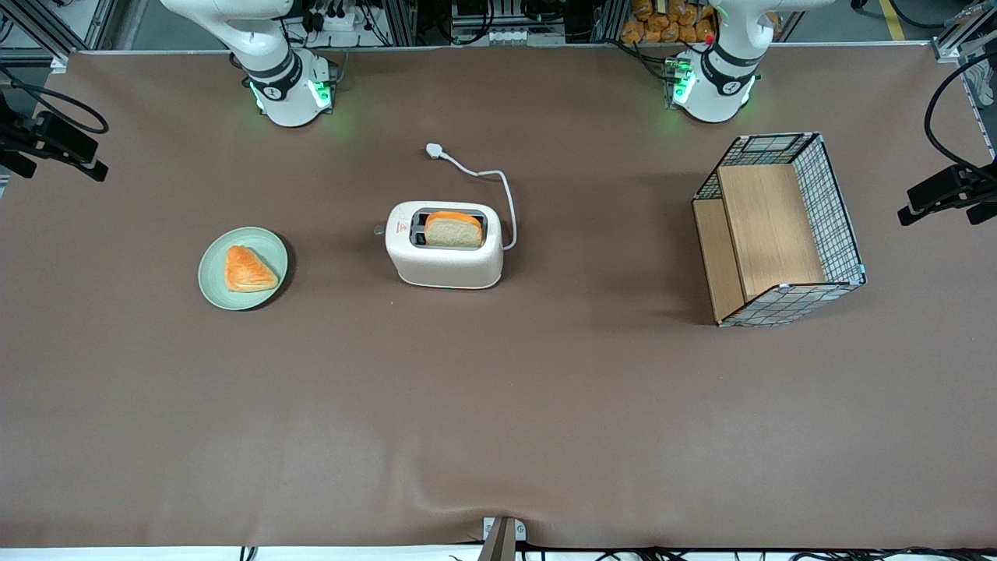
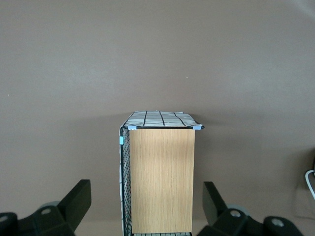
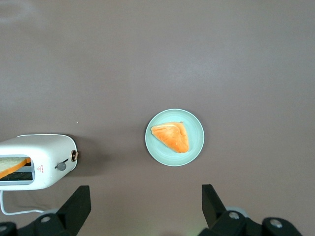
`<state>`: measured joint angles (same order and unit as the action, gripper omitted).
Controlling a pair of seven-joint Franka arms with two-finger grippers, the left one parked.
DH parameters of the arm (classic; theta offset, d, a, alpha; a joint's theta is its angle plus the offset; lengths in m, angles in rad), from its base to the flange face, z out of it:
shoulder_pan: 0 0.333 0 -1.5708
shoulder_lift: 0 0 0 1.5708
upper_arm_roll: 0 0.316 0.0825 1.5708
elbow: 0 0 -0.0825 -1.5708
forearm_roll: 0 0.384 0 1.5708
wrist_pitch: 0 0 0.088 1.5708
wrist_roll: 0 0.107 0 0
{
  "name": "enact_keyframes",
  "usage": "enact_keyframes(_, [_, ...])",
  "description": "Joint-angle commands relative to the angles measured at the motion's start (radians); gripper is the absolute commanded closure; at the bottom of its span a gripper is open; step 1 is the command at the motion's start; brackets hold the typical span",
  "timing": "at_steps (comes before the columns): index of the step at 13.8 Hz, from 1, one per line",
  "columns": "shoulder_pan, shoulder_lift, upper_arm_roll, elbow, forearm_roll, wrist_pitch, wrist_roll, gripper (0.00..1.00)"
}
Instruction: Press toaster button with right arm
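Toaster (image 1: 445,257) holding bread slice (image 1: 452,231), pastry (image 1: 248,269) on green plate (image 1: 215,276), end effector (image 3: 146,209) released above the table

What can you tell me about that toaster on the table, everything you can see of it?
The toaster is a cream-white, rounded two-slot model that looks like plastic, standing upright on the brown table. A slice of bread stands in one slot. A small red triangle mark sits on top near one narrow end, where the toaster button and a brass-coloured knob stick out. A white cord with plug trails away over the table. Nothing else touches it; the gripper hovers open high above the table, over the green plate beside the toaster.
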<state>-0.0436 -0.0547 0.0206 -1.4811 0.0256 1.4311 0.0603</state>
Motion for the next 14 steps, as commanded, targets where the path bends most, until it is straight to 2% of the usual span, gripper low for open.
enact_keyframes(1, [-0.001,-0.005,-0.001,0.016,-0.016,-0.020,0.016,0.00])
enact_keyframes(14, [-0.001,0.035,0.001,0.016,0.004,-0.038,0.004,0.00])
